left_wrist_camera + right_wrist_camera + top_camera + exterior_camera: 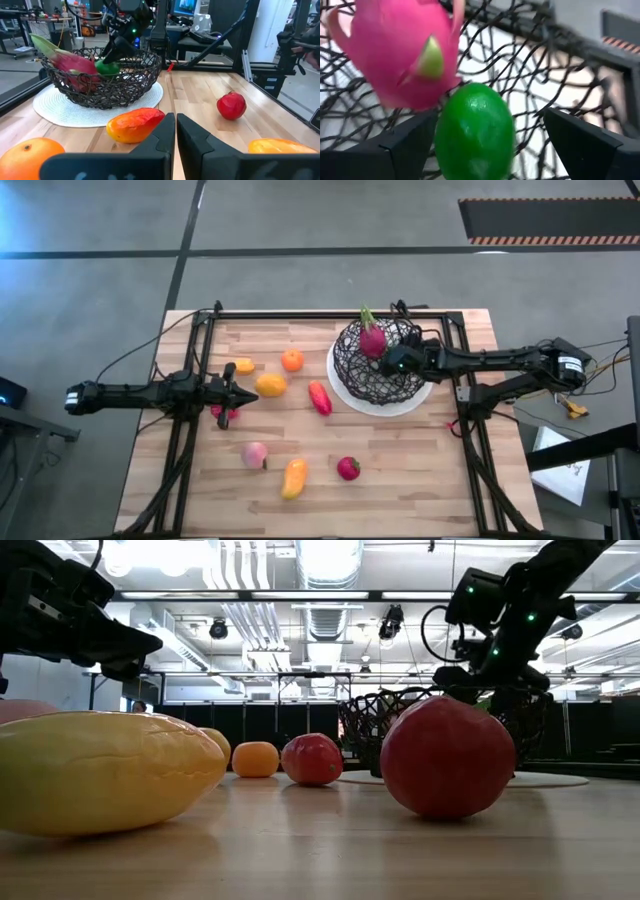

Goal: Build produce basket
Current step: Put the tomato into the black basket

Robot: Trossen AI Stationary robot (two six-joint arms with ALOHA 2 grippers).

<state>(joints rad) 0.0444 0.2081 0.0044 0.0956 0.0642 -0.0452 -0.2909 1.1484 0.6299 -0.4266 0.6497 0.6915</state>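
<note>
The black wire basket (pixel 350 372) stands on its white round plate (pixel 405 402) at the table's far right. A pink dragon fruit (pixel 372 338) and a green fruit (pixel 475 132) lie inside it. My right gripper (pixel 390 362) reaches into the basket, open, with the green fruit (pixel 107 67) between its fingers. My left gripper (pixel 243 391) is shut and empty over the table's left middle, next to a yellow-orange fruit (pixel 270 385). Other produce lies loose on the wood. My right gripper has its fingers on either side of the green fruit, coming down into the basket from the table's right. The fruit lies close against one finger (pixel 405 145) and well apart from the other (pixel 585 145). I cannot tell whether it touches.
Loose on the table are an orange (pixel 291 360), a small orange piece (pixel 243 366), a red-orange piece (pixel 319 397), a pale pink fruit (pixel 255 454), a yellow fruit (pixel 294 477) and a red fruit (pixel 348 468). A black frame (pixel 205 350) borders the table's sides.
</note>
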